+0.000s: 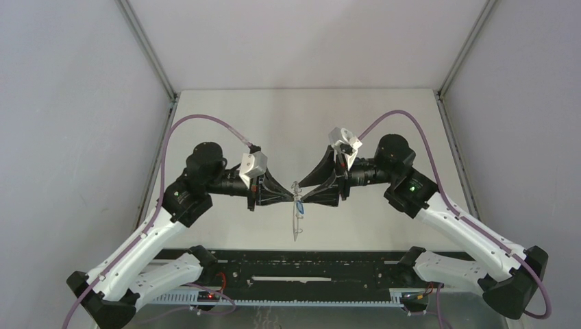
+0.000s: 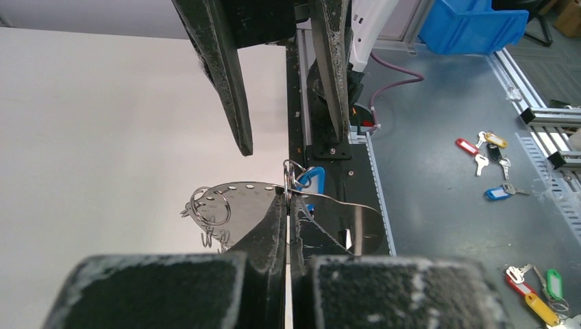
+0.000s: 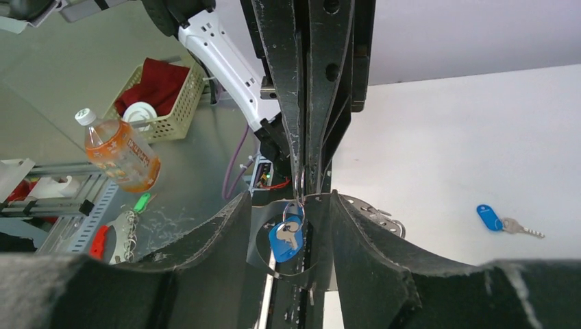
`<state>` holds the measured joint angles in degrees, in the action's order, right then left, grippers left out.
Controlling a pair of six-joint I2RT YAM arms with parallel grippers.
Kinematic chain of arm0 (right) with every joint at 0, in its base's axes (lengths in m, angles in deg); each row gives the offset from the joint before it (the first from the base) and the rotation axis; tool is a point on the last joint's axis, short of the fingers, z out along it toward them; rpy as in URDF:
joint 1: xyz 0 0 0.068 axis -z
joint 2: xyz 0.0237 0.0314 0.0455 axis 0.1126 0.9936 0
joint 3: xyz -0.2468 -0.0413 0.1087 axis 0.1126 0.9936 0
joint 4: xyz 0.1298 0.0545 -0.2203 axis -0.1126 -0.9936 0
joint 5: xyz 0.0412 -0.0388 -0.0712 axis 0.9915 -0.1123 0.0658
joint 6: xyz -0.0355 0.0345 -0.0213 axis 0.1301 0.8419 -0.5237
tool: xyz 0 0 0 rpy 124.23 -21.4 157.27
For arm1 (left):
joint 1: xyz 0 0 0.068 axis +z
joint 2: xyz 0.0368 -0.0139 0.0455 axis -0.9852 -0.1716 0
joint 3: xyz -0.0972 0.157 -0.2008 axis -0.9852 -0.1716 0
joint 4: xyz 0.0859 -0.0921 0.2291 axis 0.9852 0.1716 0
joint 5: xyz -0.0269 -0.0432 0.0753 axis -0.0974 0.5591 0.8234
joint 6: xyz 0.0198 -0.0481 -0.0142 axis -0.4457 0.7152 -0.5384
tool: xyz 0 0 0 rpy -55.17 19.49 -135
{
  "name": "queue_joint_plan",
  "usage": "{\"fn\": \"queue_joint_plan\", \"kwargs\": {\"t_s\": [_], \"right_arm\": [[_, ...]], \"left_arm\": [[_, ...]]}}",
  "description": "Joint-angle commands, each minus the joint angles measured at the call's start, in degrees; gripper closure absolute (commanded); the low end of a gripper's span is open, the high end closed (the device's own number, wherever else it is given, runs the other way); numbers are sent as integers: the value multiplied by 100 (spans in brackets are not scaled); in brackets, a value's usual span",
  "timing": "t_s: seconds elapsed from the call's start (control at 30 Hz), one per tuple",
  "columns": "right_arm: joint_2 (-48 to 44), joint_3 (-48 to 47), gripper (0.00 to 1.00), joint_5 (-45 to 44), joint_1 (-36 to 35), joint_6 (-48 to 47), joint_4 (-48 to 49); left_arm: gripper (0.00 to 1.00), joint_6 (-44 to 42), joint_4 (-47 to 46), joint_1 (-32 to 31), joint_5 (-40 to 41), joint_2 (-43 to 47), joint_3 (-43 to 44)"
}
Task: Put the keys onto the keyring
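My left gripper (image 2: 288, 199) clenches the keyring (image 2: 233, 195) aloft, one blue-tagged key (image 3: 286, 241) seemingly hung on it between the parted fingers of my right gripper (image 3: 289, 200); next, I judge, comes closing those fingers on the hung key, the other key (image 3: 490, 217) lying on the table (image 3: 445, 137) at that wrist's three o'clock.

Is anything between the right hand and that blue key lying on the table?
Nothing visible. The blue-tagged key lies alone on the table; the right hand hangs open around a second key at the keyring.
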<state>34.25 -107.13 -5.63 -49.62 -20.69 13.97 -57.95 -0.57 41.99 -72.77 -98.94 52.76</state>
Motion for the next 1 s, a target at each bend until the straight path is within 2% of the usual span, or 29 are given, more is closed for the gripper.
{"fn": "queue_joint_plan", "kwargs": {"t_s": [0.0,0.4,0.6,0.73,0.83,0.97], "right_arm": [[64,-213,47,204,-72,81,490],[199,-213,61,-120,-300,36,393],[195,-213,81,-270,-308,39,359],[212,-212,99,-415,-308,60,305],[209,-231,100,-506,-308,36,100],[283,-423,100,-663,-316,-146,-680]], "left_arm": [[100,152,-355,-19,-193,36,-26],[100,223,-418,-18,-3,69,-86],[100,204,-419,-19,124,89,-170],[100,162,-420,-19,206,82,-194],[100,148,-418,-18,325,64,-203],[100,131,-381,-14,487,56,-215]]}}
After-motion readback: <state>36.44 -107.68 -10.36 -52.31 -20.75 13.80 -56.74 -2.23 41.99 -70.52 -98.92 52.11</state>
